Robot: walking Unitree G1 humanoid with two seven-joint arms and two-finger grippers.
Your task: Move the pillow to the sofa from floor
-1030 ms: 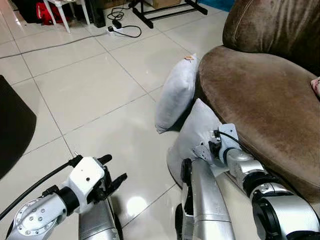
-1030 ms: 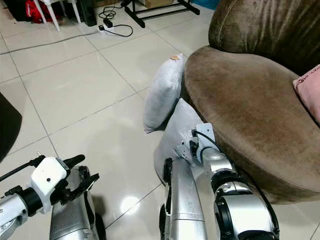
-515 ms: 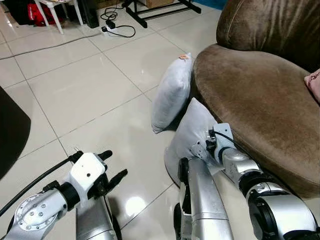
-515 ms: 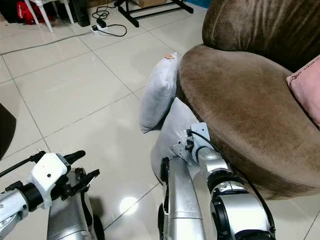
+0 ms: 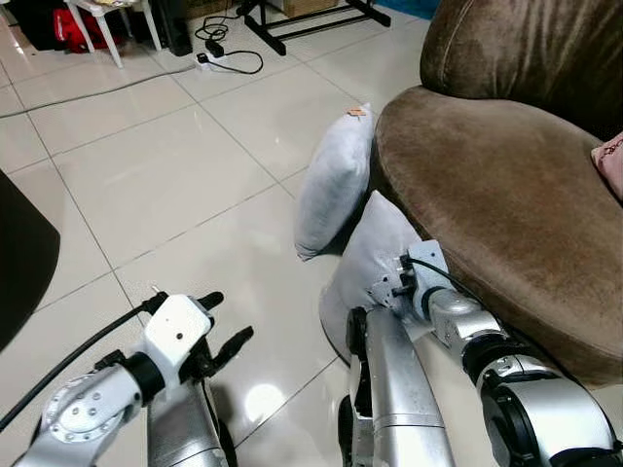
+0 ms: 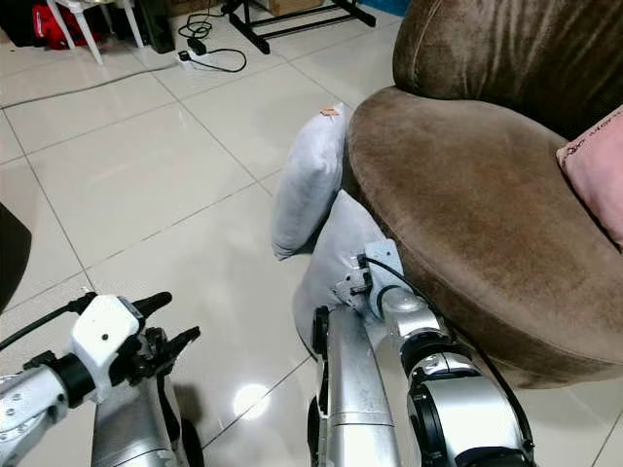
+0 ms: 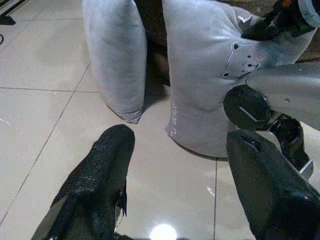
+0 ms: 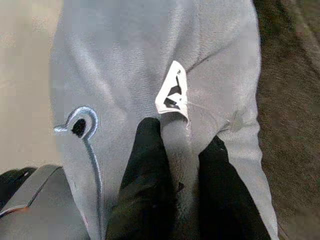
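**Pillow pinched against the sofa's front**

Pillow (image 5: 375, 255), pale grey with a small bear printed on its face, stands on the tiled floor (image 5: 175, 175) and leans against the front of the brown sofa (image 5: 496, 195). The right gripper (image 8: 181, 150) has its jaws pressed into the pillow's upper edge, pinching a fold of the fabric just below a small white label (image 8: 172, 92).

A second grey pillow (image 5: 336, 180) stands upright just beside the first, also propped against the sofa's front edge, its top corner carrying an orange tag. A pink cushion (image 6: 594, 180) lies on the sofa seat at the far right.

The left gripper (image 7: 177, 165) hovers low over the floor, jaws spread wide and holding nothing, well apart from both pillows. The robot's silver leg (image 5: 394, 389) sits between the two arms, close to the pinched pillow's base.

Farther off, a power strip with black cables (image 5: 229, 53) lies on the tiles near a black stand (image 5: 311, 17) and white chair legs (image 5: 112, 24).
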